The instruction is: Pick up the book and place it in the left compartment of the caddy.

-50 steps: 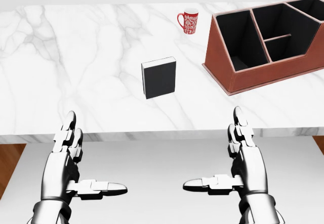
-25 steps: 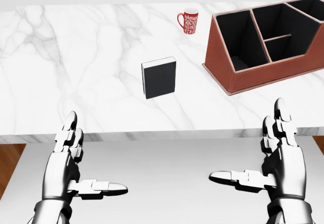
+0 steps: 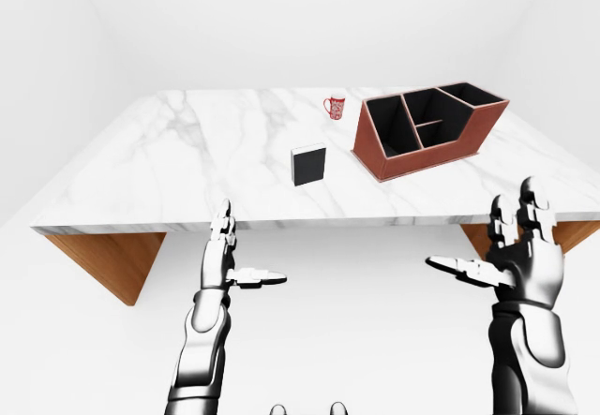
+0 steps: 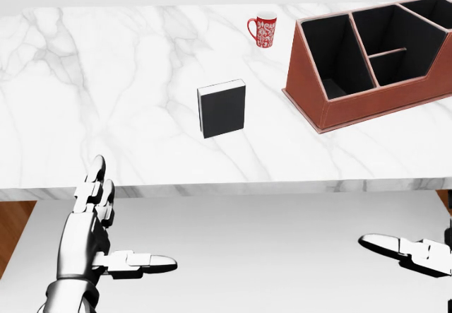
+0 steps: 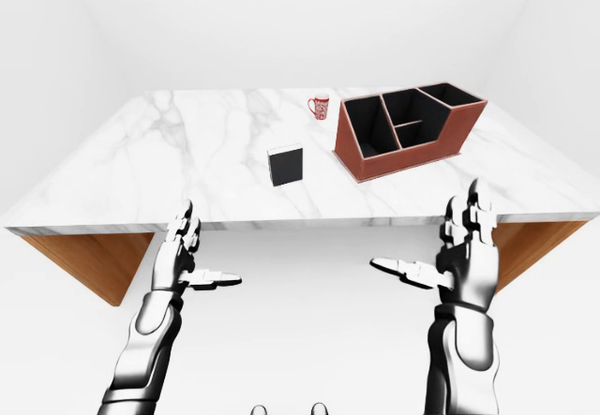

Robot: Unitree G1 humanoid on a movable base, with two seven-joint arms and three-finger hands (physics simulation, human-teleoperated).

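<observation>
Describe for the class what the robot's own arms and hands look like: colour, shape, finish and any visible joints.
Both arms are glossy white with black bands at the joints. The left hand and right hand each carry three segmented fingers, a thumb jutting sideways and two ridged fingers side by side. The forearms are smooth, rounded shells that narrow at a dark wrist ring. No cables, sleeves or markings show.

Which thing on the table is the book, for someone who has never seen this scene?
Look at the white marble table. Left of the brown caddy and below the red mug in the head view stands the book. It is the only small black block, alone in the open.
</observation>
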